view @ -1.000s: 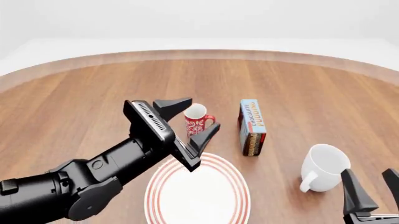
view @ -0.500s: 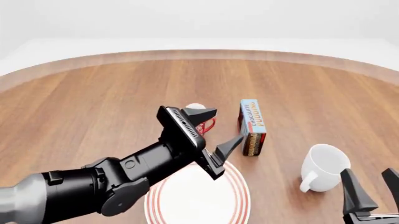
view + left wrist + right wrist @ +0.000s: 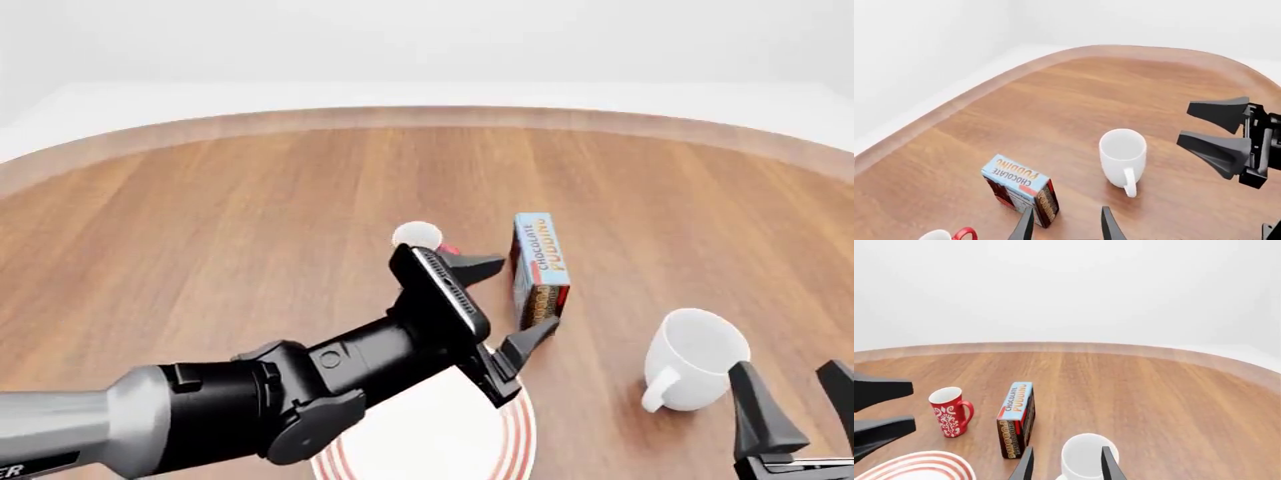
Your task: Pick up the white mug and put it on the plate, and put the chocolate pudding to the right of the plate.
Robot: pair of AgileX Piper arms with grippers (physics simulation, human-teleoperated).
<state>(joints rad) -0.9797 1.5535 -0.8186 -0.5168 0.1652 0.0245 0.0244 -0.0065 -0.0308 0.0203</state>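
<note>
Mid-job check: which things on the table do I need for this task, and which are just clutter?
Needed:
white mug
plate
chocolate pudding

Clutter:
red mug, standing beside the pudding box, mostly hidden behind the left arm in the front view

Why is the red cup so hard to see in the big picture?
Front view: the left tool and its arm cover most of the red cup. Right wrist view: the whole cup shows, sharp, with no glare.
</note>
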